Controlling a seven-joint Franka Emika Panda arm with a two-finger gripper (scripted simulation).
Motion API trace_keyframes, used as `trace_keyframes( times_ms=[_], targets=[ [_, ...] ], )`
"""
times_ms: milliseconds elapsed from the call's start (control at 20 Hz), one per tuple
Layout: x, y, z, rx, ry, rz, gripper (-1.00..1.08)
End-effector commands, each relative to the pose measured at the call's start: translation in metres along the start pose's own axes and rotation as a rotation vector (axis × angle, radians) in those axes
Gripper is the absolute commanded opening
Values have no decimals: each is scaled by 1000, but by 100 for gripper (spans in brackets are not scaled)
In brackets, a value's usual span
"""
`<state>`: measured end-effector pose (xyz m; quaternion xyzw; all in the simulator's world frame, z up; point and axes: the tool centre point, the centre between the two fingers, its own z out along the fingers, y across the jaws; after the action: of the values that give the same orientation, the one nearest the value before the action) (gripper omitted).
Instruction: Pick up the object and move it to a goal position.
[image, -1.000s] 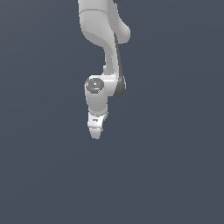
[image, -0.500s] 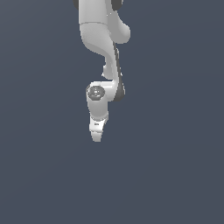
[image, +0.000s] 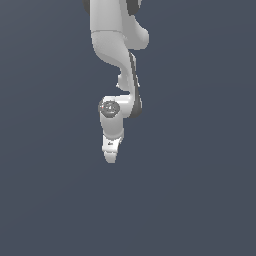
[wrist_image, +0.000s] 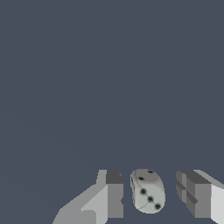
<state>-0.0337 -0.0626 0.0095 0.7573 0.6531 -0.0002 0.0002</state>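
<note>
In the wrist view the object (wrist_image: 148, 191) is a small pale grey-beige rounded lump with dark dots, lying on the dark grey floor. It sits between my two fingers (wrist_image: 114, 195), with a visible gap to each. My white gripper (wrist_image: 154, 195) is open around it and touches it on neither side. In the exterior view the gripper (image: 111, 156) points down under the white arm, in the middle of the picture. The object does not show there; the gripper hides it.
A plain dark grey floor (image: 200, 200) fills both views. The white arm (image: 117, 45) comes down from the top of the exterior view. No goal marker or other object shows.
The gripper has come down a little and shifted slightly toward the exterior view's right. The upper arm has leaned with it.
</note>
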Motion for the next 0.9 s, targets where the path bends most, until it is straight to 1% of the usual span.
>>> trace_keyframes(
  times_ms=[0, 450, 850],
  targets=[
    [0, 0, 1, 0, 0, 0, -100],
    [-2, 2, -4, 0, 0, 0, -100],
    [-18, 22, -35, 0, 1, -1, -100]
  ],
)
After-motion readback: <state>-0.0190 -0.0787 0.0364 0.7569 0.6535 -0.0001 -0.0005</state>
